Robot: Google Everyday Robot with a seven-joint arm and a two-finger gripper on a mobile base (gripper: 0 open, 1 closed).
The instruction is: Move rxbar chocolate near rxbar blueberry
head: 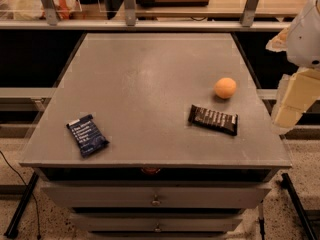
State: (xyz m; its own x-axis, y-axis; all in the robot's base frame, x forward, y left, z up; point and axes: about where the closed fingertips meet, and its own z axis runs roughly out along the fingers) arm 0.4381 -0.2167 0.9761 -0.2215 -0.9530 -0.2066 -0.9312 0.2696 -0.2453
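The rxbar chocolate, a dark brown-black bar with pale stripes, lies flat on the grey table at the front right. The rxbar blueberry, a navy blue bar with white text, lies at the front left corner, far from the chocolate bar. My gripper hangs off the table's right edge, to the right of the chocolate bar and apart from it, with the white arm above it. It holds nothing that I can see.
An orange sits on the table just behind the chocolate bar. The table has drawers in its front. A railing and shelf run behind the table's far edge.
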